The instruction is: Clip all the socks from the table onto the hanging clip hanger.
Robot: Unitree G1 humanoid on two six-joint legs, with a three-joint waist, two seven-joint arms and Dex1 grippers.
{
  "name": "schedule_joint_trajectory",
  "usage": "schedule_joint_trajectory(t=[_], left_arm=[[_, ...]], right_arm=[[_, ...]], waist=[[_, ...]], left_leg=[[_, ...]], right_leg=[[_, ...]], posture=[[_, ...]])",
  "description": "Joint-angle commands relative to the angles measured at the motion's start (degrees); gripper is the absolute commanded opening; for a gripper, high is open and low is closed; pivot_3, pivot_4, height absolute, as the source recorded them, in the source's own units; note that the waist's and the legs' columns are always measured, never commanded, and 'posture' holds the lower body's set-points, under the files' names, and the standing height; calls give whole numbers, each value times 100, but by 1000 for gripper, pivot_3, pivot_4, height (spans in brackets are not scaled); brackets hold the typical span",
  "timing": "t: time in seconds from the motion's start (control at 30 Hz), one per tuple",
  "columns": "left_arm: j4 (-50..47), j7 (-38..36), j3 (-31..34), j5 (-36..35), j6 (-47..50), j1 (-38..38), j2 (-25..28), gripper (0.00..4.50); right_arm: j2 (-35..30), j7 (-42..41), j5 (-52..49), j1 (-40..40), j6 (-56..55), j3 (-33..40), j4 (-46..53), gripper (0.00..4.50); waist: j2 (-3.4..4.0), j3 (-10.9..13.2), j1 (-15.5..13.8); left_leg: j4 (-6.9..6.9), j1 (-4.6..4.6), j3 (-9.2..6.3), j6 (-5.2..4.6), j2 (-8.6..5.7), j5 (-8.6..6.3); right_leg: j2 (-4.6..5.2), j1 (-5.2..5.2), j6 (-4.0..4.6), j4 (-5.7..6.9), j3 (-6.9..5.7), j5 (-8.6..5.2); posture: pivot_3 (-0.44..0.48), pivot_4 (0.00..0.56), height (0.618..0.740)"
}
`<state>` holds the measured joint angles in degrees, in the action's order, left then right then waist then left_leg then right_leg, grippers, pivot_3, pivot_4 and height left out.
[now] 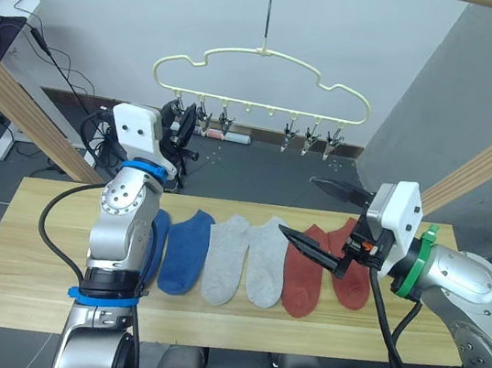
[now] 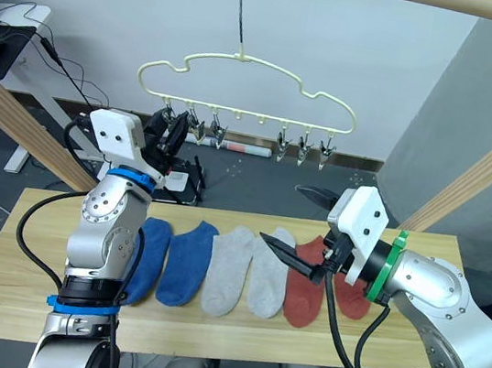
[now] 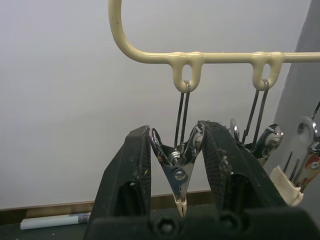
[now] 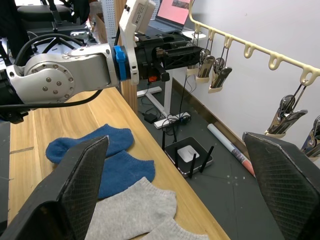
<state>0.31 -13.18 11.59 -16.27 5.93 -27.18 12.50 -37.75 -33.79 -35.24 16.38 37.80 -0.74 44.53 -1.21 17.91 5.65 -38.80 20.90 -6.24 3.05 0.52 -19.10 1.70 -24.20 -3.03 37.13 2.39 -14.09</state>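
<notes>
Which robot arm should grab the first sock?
Probably the right. The right gripper hangs open high above the table, while the left gripper is up at the clip hanger, clamped on its end clip.

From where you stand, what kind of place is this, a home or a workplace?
Probably a lab or test room staged for a laundry chore, not a home. A pale yellow cloud-shaped clip hanger hangs over a light wooden plank table, cables and a black router lie on the grey floor, and an open laptop stands behind.
</notes>
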Motion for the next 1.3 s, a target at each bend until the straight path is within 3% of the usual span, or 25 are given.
schedule_joint_trajectory(t=[0.03, 0.2, 0.4, 0.57, 0.9, 1.3], left_arm=[[-127, -41, -3, -23, -66, -73, 35, 1261], [-184, -33, -18, 70, -108, -67, 106, 240], [-303, -38, -44, 190, -121, 16, 207, 224], [-534, -196, -155, 240, -102, 95, 316, 224], [-852, -382, -185, 111, 342, 223, 561, 224], [-1152, -512, -128, 18, 679, 228, 756, 224]], right_arm=[[17, -40, -25, -34, -138, 101, 74, 4500], [27, -29, -25, -67, -129, 94, 84, 4500], [19, -18, 7, -150, -103, 64, 82, 4500], [-111, 266, 759, -574, -122, -124, -369, 4500], [674, 1643, 2727, -1185, -1198, -282, -2956, 4500], [1598, 1742, 3188, -7, -3249, -90, -6409, 4500]], waist=[[0, 1, 0], [-1, 1, 0], [-1, 2, -3], [-3, 5, -23], [7, 39, -56], [24, 111, -53]], left_leg=[[0, 0, 0, 0, 0, 0], [0, 0, 0, 0, 0, 0], [0, 0, 0, 0, 0, 0], [0, 0, -1, 0, 0, 0], [1, 0, 6, 3, 0, 2], [0, -2, 14, 4, 1, 2]], right_leg=[[0, 0, 0, 0, 0, 0], [0, 0, 0, 1, 0, 0], [0, 0, 0, 0, 0, 0], [0, 0, 0, 0, -1, 0], [2, -4, -1, 3, 5, 0], [0, -8, -2, 9, 12, 3]], posture=[[-228, 338, 740], [-223, 340, 740], [-218, 338, 740], [-205, 341, 740], [-184, 356, 740], [-141, 363, 740]])
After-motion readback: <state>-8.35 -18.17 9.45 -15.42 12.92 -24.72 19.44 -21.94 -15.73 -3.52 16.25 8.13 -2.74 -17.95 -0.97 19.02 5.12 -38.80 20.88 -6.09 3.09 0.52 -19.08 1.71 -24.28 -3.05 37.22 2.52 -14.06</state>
